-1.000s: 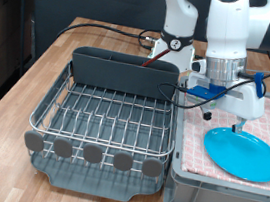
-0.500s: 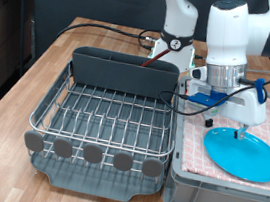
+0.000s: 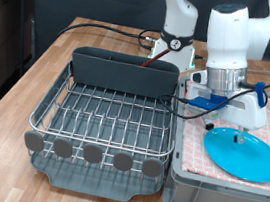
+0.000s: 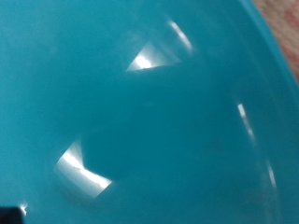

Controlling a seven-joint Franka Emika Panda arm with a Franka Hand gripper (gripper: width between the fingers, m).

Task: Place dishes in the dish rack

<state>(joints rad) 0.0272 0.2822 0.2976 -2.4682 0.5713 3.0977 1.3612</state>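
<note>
The light-blue plate [image 3: 244, 154] lies flat on the pink checked cloth inside the grey crate [image 3: 224, 201] at the exterior view's right. My gripper [image 3: 240, 133] points down over the plate's far part, its fingertips at or just above the surface. In the wrist view the plate [image 4: 159, 121] fills nearly the whole picture and no fingers show. The dish rack [image 3: 102, 120] stands at the exterior view's left with nothing on its wire grid. The mug and the wooden spoon are out of view.
The rack's tall grey cutlery trough [image 3: 124, 71] stands at its far side, and a row of round grey discs [image 3: 92, 154] lines its near side. Cables [image 3: 198, 100] hang from the arm between rack and crate. The wooden table [image 3: 37, 77] extends to the exterior view's left.
My gripper has moved a little towards the exterior view's right and lower, closer over the blue plate. The plate and rack have not moved.
</note>
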